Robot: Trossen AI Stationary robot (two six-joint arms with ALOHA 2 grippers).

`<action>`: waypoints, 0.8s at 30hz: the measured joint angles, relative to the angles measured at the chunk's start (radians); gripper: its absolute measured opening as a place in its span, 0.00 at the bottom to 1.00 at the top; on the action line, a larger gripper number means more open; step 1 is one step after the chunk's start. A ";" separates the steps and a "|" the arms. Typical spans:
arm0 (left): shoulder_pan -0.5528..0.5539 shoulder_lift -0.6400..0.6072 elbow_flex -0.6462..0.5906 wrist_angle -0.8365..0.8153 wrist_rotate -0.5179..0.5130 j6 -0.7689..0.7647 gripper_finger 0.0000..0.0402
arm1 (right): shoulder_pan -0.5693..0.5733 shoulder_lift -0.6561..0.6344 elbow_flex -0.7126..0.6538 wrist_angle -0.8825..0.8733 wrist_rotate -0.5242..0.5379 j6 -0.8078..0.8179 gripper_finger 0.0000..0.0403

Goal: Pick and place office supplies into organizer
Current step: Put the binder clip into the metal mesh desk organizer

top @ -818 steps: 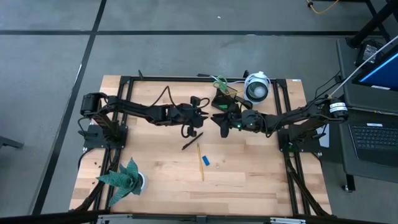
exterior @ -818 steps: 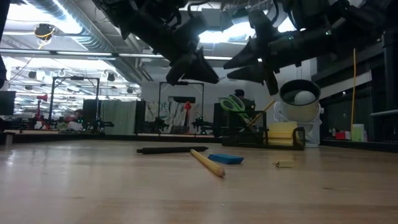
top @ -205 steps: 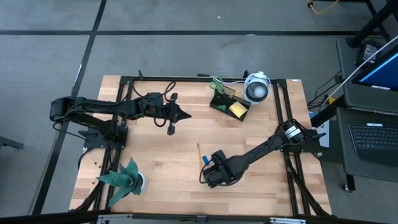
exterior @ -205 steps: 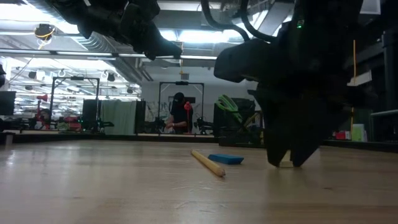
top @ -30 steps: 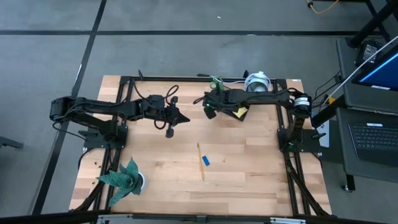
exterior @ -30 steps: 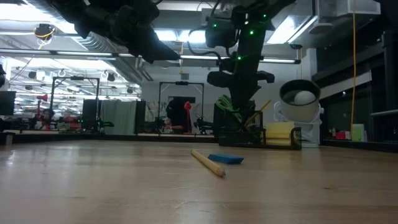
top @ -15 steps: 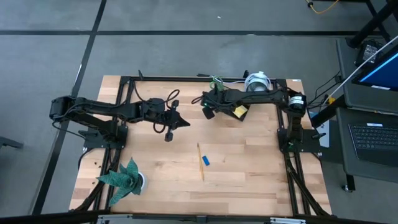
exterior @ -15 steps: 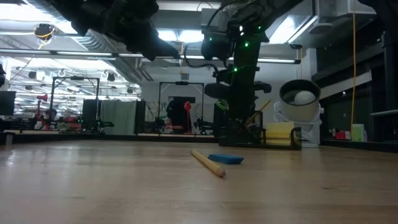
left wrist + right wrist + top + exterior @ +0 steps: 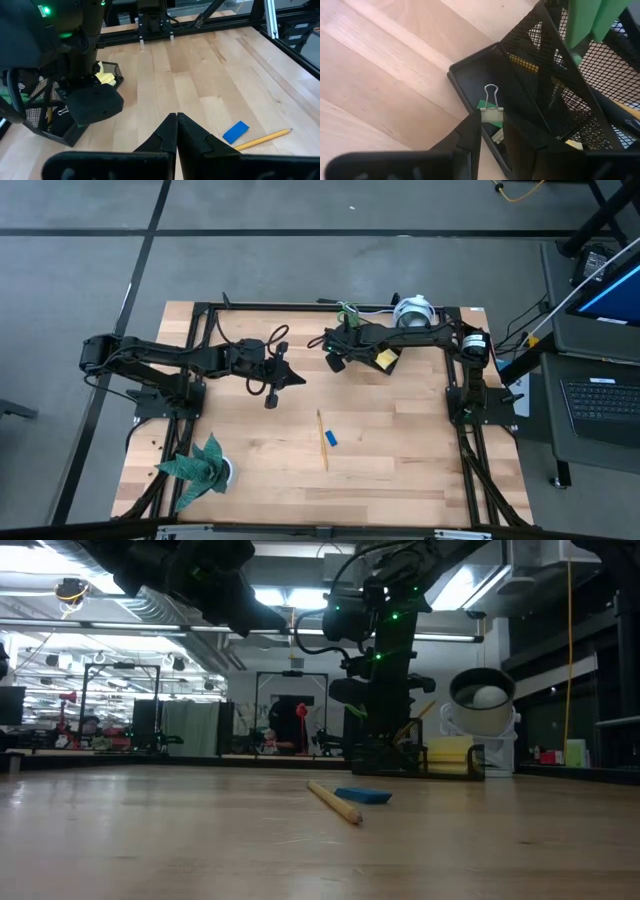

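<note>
The black mesh organizer (image 9: 372, 352) stands at the table's far side, with green scissors (image 9: 590, 20) and a yellow sticky-note pad (image 9: 384, 358) in it. My right gripper (image 9: 492, 122) reaches down into its low front tray (image 9: 470, 75), around a small green binder clip (image 9: 491, 107). A yellow pencil (image 9: 322, 438) and a blue block (image 9: 331, 438) lie flat on the table's middle. My left gripper (image 9: 298, 378) hovers shut, left of the organizer and above the table, holding nothing. My right gripper has the binder clip's pale body (image 9: 492, 116) between its two fingertips, coming from above and slanting down. The wire handle (image 9: 491, 92) sticks out past the fingertips. The clip sits inside the organizer's front tray; whether it rests on the tray floor I cannot tell.
A round white camera-like device (image 9: 412, 315) stands right of the organizer at the far edge. A green paper plant (image 9: 200, 465) stands at the near left corner. Bare wood lies around the pencil and block.
My right gripper has sunk a little, lower into the organizer's front tray, with the clip between its fingers.
</note>
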 joint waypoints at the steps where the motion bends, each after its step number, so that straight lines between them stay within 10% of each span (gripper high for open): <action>1: 0.000 0.000 0.000 0.000 0.000 0.000 0.00 | 0.000 0.000 0.000 0.000 0.000 0.000 0.20; 24: 0.000 0.000 0.000 -0.001 -0.001 -0.008 0.01 | -0.013 0.058 0.000 0.025 -0.021 -0.050 0.20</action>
